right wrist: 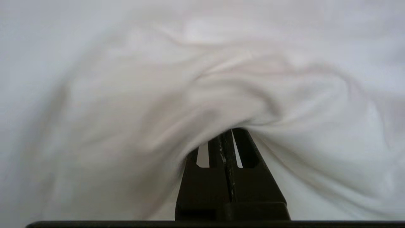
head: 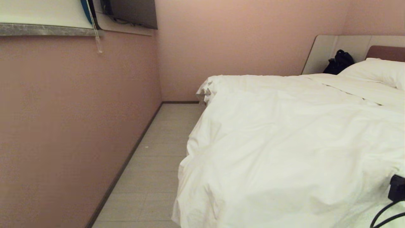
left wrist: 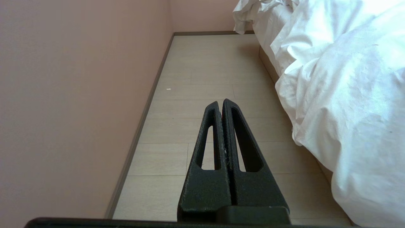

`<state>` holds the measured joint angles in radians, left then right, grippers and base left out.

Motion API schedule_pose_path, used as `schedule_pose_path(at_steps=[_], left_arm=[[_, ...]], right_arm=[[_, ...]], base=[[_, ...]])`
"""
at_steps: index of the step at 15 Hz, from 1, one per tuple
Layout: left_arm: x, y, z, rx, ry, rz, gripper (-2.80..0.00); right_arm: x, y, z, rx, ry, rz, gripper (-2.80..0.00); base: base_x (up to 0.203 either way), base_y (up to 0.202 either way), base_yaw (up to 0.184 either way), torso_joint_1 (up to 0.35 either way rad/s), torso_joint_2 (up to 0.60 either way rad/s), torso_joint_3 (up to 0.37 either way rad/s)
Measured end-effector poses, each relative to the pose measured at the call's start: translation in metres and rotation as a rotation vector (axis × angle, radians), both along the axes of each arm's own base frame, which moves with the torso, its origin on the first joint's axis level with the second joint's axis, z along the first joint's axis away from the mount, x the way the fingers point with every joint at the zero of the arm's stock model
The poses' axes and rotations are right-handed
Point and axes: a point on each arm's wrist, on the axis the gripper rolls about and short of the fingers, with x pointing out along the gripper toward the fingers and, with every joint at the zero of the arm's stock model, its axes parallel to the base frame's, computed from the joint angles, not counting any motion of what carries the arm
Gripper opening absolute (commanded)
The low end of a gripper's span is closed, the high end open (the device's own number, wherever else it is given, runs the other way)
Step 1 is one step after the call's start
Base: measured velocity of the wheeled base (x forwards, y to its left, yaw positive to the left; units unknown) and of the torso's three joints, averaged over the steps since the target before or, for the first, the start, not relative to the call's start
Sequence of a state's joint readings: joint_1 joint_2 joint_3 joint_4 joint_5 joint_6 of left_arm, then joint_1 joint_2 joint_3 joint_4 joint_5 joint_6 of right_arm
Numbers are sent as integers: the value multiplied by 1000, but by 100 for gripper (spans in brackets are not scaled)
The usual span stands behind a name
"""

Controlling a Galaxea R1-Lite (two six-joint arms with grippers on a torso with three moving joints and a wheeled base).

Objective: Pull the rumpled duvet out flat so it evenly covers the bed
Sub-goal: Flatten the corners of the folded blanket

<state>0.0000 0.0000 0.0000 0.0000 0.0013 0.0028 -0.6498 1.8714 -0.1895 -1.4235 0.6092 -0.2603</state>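
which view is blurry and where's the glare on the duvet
Right wrist view: the duvet is smeared with motion blur around the right gripper. Left wrist view: sharp, but the duvet's upper part is blown out white. Head view: dim, even warm light.

The big, puffy white duvet (head: 284, 142) lies wrinkled over the low bed (left wrist: 267, 65), hanging down its side.

One duvet (head: 284, 142), one bed (left wrist: 267, 65), one pillow (head: 376, 71), one black bag (head: 340, 61), two grippers: left (left wrist: 221, 103), right (right wrist: 229, 133).
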Motion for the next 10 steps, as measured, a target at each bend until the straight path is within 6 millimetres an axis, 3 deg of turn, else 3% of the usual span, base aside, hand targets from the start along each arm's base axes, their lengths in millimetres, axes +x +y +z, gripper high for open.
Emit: schedule_pose_path(at_steps=[5, 10], left_arm=[[0, 0, 0, 0, 0, 0, -280], [0, 0, 0, 2, 0, 0, -280]], right_arm=[[1, 16, 74, 68, -201, 37, -280], [-14, 29, 82, 264, -104, 62, -280]], base=[[0, 0, 0, 0, 0, 0], [0, 0, 0, 0, 0, 0]])
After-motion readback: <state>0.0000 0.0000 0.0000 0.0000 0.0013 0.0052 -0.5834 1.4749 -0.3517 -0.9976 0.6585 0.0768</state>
